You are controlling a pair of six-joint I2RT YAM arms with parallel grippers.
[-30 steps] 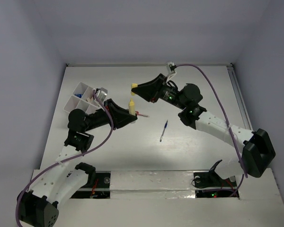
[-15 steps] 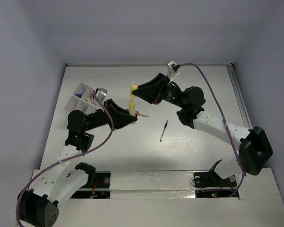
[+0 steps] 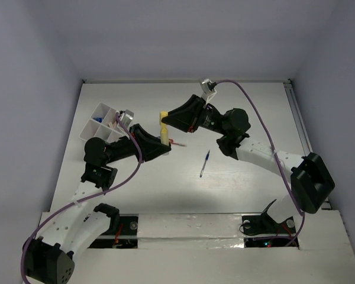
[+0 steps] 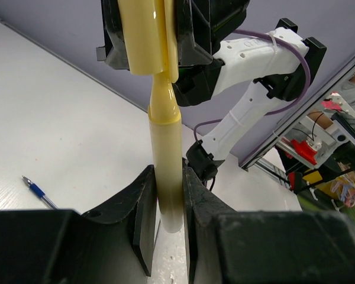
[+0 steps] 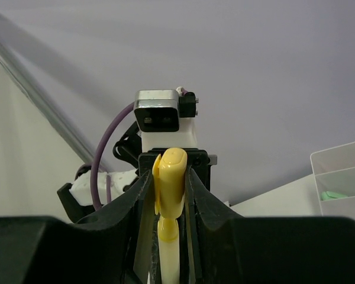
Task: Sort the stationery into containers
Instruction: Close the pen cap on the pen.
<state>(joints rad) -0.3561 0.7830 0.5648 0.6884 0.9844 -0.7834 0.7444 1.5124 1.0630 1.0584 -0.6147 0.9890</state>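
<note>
Swinging slightly left over the last second, the right arm has brought the yellow cap (image 3: 163,115) in above the pale yellow marker (image 3: 164,136), and the right jaws are clamped on that cap. The left jaws are clamped on the marker's barrel, holding it upright near the middle of the desk (image 3: 248,118). From overhead, cap and marker look almost joined; the left wrist view shows the narrow tip just meeting the cap's mouth. Only the overhead view shows the thin red pen (image 3: 178,143) beside the left jaws. The blue pen (image 3: 205,163) lies apart to the right, and the white organiser box (image 3: 97,112) sits far left.
</note>
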